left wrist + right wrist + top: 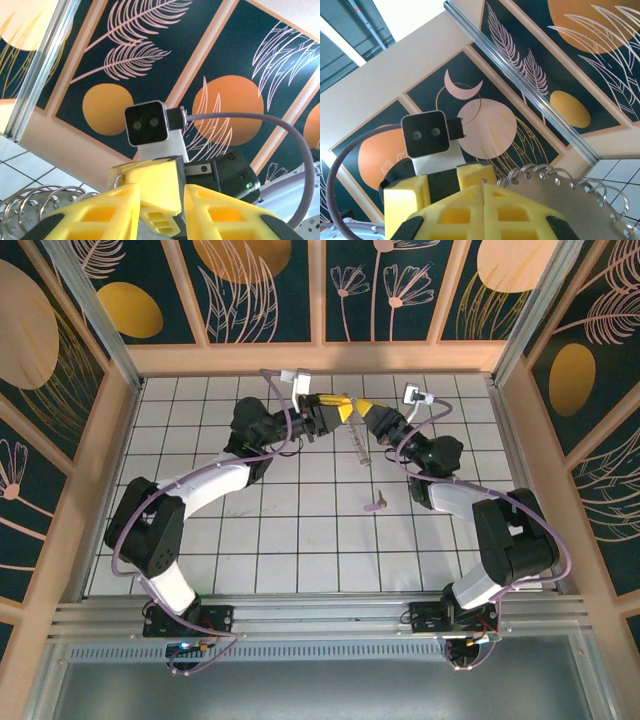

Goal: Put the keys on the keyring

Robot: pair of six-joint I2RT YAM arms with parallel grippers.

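The right claw (484, 192) is pressing its fingers together, clamping the keyring (565, 200), whose coiled edge is fanning out to one side of it. The left claw (161, 194) is holding its fingers narrowly apart, facing the right claw's tips. The coils are lying outside one finger, contact unclear. The key (376, 503) is lying on the tiled table (300, 550), well apart from both claws on their near side, with nothing obstructing it. Patterned wall panels (265, 290) are standing beyond the claws. Both arms are arching inward, meeting over the table's far middle.
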